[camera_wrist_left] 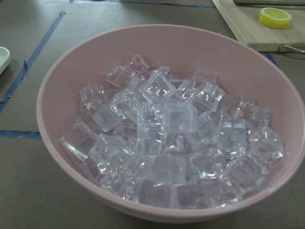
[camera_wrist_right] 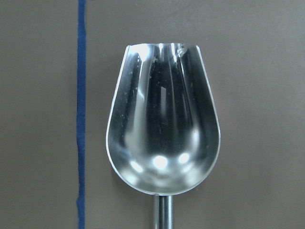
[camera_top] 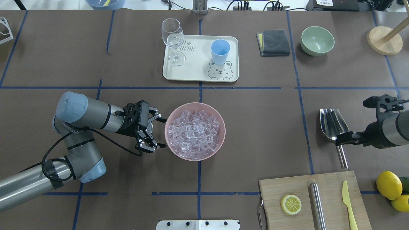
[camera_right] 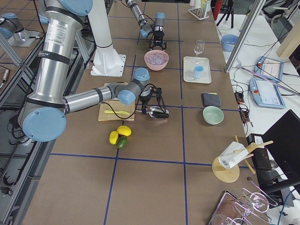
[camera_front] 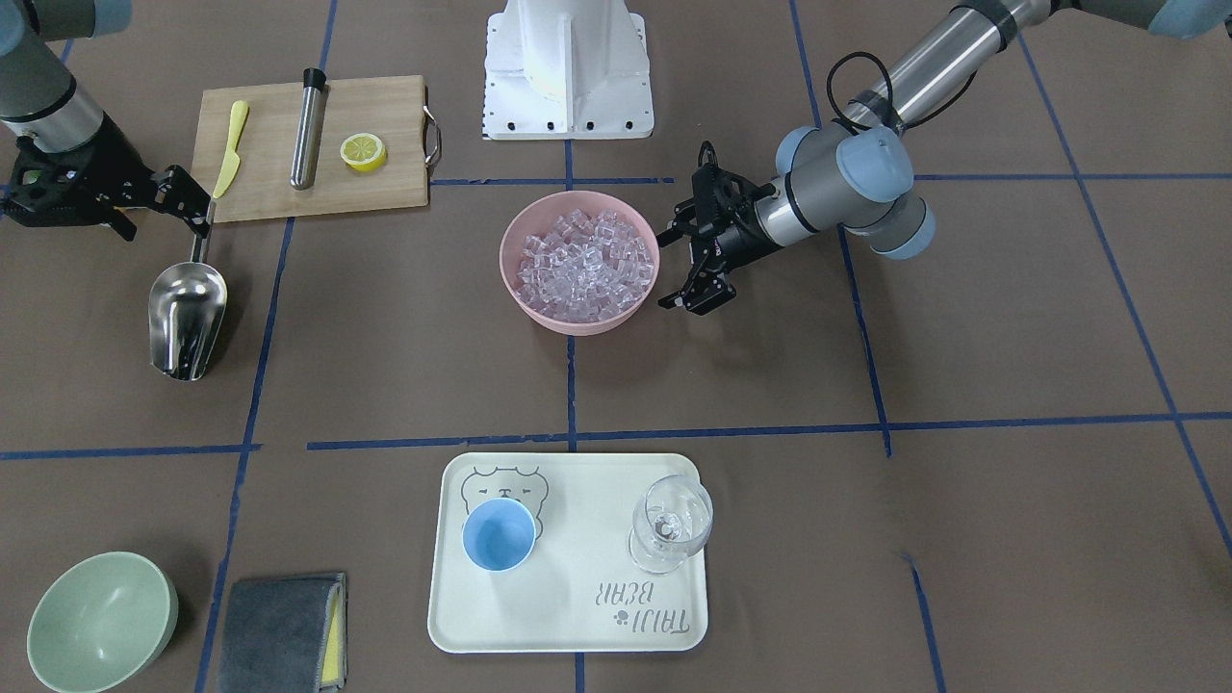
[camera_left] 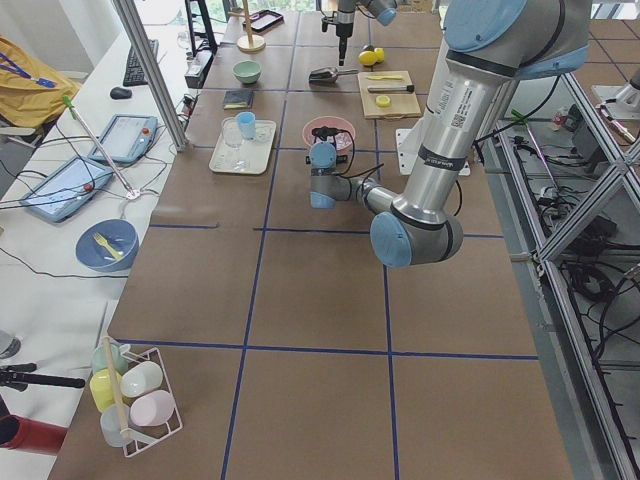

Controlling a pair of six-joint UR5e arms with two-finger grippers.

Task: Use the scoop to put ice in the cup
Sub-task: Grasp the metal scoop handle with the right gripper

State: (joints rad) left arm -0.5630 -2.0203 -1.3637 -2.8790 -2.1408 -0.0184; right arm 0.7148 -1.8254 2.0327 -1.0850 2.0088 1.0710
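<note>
Early in the task, by the look of it: taking hold of the scoop (camera_top: 332,123), empty and lying on the surface at the right of the overhead view, trough toward the top of the frame. At the handle just below the trough, the right jaws; cannot tell whether pinching it or only straddling it. At centre frame, the left jaws spread wide and holding nothing, just beside the left rim of the pink bowl (camera_top: 224,132) heaped with ice (camera_top: 193,134). At upper centre, the cup (camera_top: 220,51) upright and seemingly empty on the tray (camera_top: 195,68), well apart from the scoop. Next, probably: firm grip on the handle, lift, carry across to the bowl, dig into the pile without shoving the bowl.
</note>
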